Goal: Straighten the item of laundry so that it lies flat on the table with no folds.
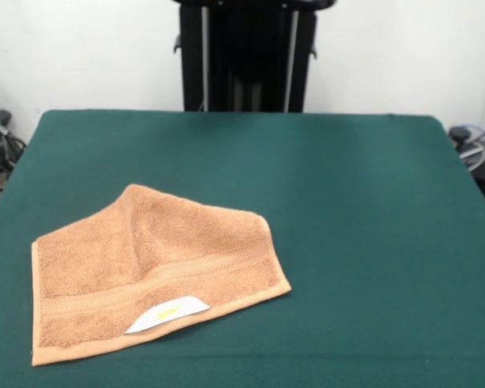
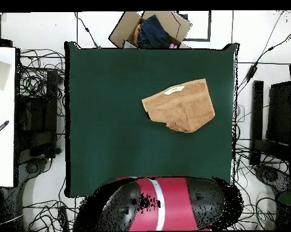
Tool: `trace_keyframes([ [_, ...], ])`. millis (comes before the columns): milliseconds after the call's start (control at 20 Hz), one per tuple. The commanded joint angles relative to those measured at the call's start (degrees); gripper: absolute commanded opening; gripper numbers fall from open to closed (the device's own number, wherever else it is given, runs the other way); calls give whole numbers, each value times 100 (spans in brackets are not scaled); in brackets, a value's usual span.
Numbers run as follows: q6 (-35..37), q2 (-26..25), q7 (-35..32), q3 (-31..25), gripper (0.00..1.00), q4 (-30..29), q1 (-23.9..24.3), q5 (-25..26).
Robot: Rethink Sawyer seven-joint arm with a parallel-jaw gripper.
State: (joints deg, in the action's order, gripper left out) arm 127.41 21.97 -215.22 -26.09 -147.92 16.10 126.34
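Item 1. Counter [image 1: 372,210]: a large rectangular surface covered in dark green felt-like cloth, far bigger than anything lying on it.

Item 2. My arm [image 2: 163,205]: the red and black bulk shows only in the overhead view, drawn back at my edge of the counter. I can't make out my hand in either view, so I report its place and its opening as unknown, and I can't see it holding anything.

Item 3. Towel [image 1: 153,271]: a small orange-tan terry-cloth hand towel, lying well apart from my arm, in the front view toward the near left part of the counter, with green cloth showing on every side.
- Condition: not flat. The far part is folded over the rest, giving a sloping upper outline that rises to a blunt peak, with a raised crease running down from it. By my judgement the task is barely begun: the folded part has yet to be drawn out and smoothed.
- Orientation: the long axis runs across the front view, tilted so the right end sits farther away than the left. A woven band follows the near long edge.

Item 4. Label [image 1: 168,314]: white with a yellow mark, at the near hem.
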Motion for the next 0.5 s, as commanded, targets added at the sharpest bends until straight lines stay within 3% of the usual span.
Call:
trace_keyframes([
  [50, -3330, -2015, 106, -1301, 100, -894, 298, -1032],
  [500, -3379, -1928, 492, -1441, 100, -897, 581, -1085],
])
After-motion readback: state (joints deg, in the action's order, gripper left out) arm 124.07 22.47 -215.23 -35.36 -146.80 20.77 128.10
